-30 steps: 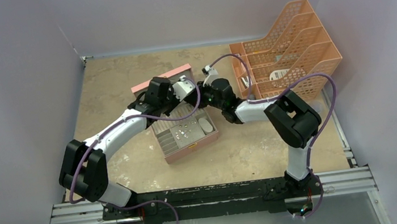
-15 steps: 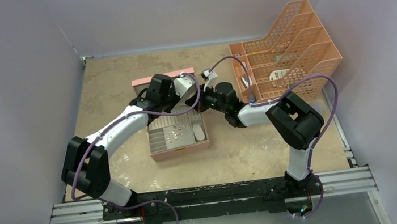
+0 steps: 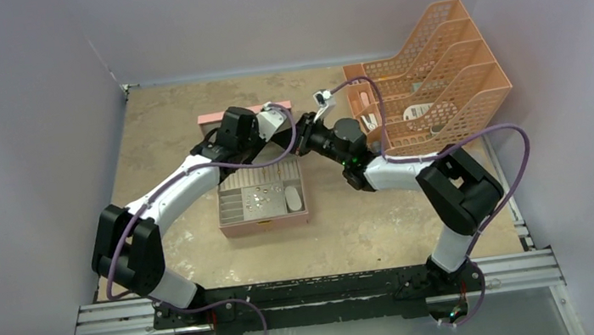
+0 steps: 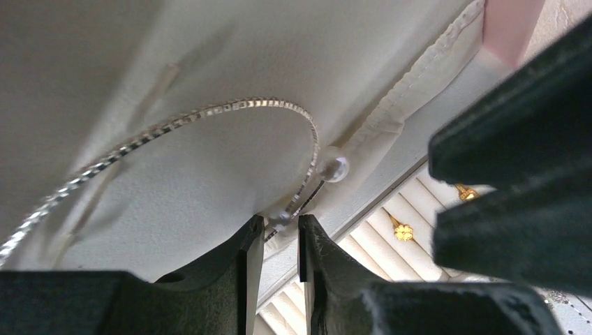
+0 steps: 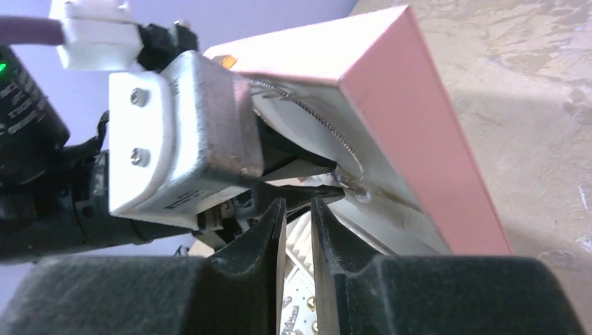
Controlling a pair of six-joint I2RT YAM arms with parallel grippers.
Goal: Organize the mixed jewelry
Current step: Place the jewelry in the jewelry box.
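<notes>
Silvery faceted wire hoop [image 4: 230, 106] between left gripper's open fingertips.

The table [image 3: 162, 141] has a tan, mottled, stone-like top, with pale lilac walls along its left, far and right edges. Two things stand directly on it. A pink rectangular box with a grey compartmented lining [image 3: 265, 224] sits around the middle, slightly left of centre. Its long sides run parallel to the near edge, and its lid is raised on the far side. An orange perforated plastic tiered file tray [image 3: 442, 51] fills the far right corner, its tiers stepping up towards the right wall. The box and tray do not touch.
</notes>
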